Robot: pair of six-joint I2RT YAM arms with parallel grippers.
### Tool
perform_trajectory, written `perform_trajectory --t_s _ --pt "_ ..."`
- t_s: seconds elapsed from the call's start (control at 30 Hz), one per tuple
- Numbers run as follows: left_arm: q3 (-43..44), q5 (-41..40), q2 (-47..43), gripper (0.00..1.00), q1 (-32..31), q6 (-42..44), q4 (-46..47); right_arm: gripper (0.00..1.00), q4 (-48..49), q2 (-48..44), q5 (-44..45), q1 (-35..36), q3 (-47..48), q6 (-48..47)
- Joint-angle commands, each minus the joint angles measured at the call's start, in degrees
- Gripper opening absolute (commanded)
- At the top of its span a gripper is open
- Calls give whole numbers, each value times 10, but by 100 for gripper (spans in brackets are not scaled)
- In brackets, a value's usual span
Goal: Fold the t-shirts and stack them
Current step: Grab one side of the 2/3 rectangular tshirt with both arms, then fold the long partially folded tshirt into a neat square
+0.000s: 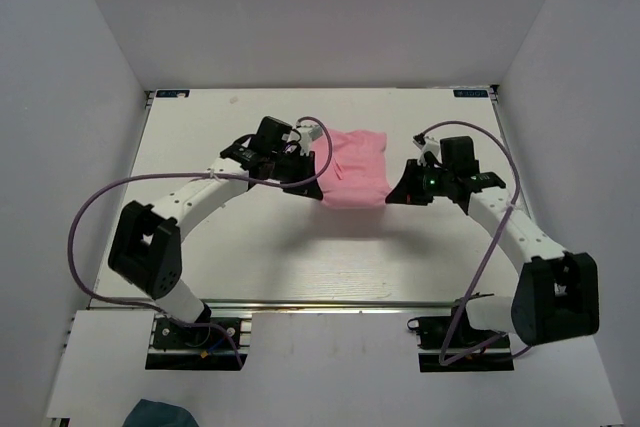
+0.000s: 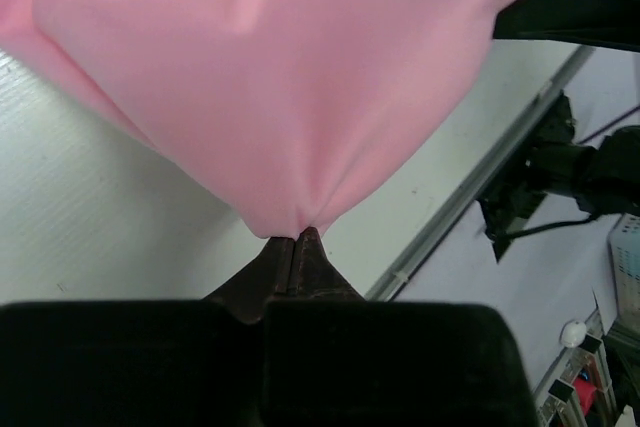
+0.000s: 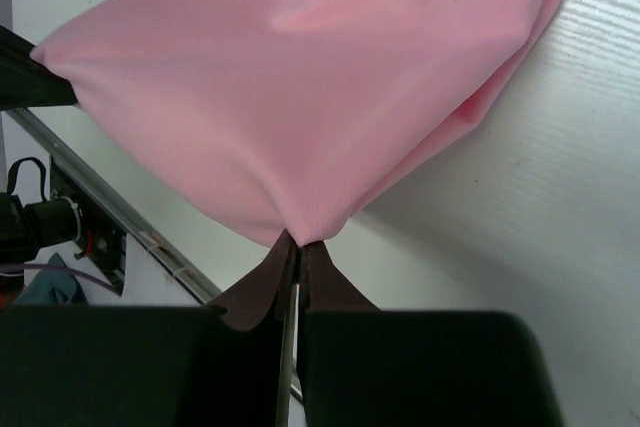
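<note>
t-shirt [image 1: 355,167] sits mid-counter [image 1: 260,257], nearer the far edge, bunched; left claw [image 2: 295,242] clenched on its near-left corner, right claw [image 3: 297,242] clenched on the near-right corner; fabric tents up from both pinches; looks like a fold-over step: move both claws level and in sync, keep the edge taut, land it square; no print on the shirt; blue stickers [image 1: 170,94] at the far counter corners too small to read
</note>
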Motion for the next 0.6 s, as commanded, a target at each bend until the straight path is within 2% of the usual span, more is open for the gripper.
perform_trajectory --t_s 0.0,0.17,0.33,0.57 --pt "-10 44 -53 0 -3 3 -23 0 -60 -40 4 2 15 -9" --pt "25 33 -58 0 -3 -9 -28 0 -59 -68 9 1 54 -3" --pt "50 -10 -52 0 10 -54 -9 0 -42 -32 0 -1 102 -5" --pt "133 -151 6 0 16 -104 -21 0 -7 66 -9 -5 185 7"
